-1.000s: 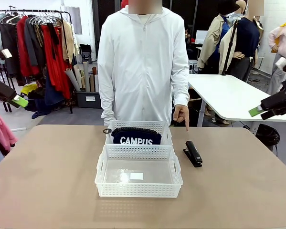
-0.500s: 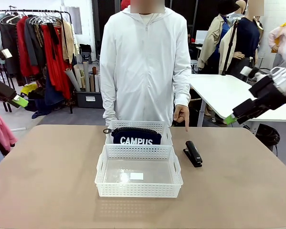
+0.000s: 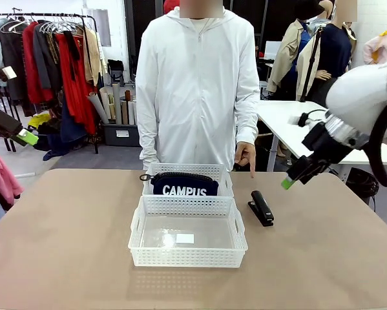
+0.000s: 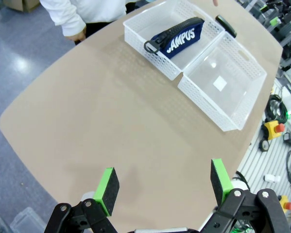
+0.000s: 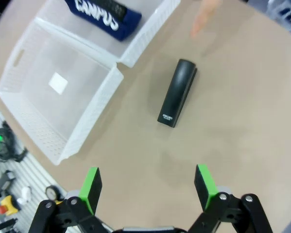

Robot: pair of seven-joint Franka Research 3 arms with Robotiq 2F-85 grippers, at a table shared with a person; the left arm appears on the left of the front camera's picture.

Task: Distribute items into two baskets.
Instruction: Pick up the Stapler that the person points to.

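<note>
Hovering over the table (image 5: 242, 121), the right gripper (image 5: 147, 183) has its fingers spread wide and empty. The stapler (image 5: 177, 93) lies on bare tabletop straight ahead of them, just beside the empty near basket (image 5: 94, 114). Its long axis runs nearly along the fingers' own direction (so they would close across its narrow sides). It looks slim, hard and smooth. The soft navy pouch (image 5: 104, 14) sits in the far lattice basket (image 5: 152, 31). The left gripper (image 4: 162, 182), equally spread and empty, hangs farther off.

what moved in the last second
The right claw swung in from the right edge, leftward and down toward the stapler, open and empty. Unchanged: left claw, pouch in the far basket, near basket, stapler, the person's hand pointing down by it.
</note>
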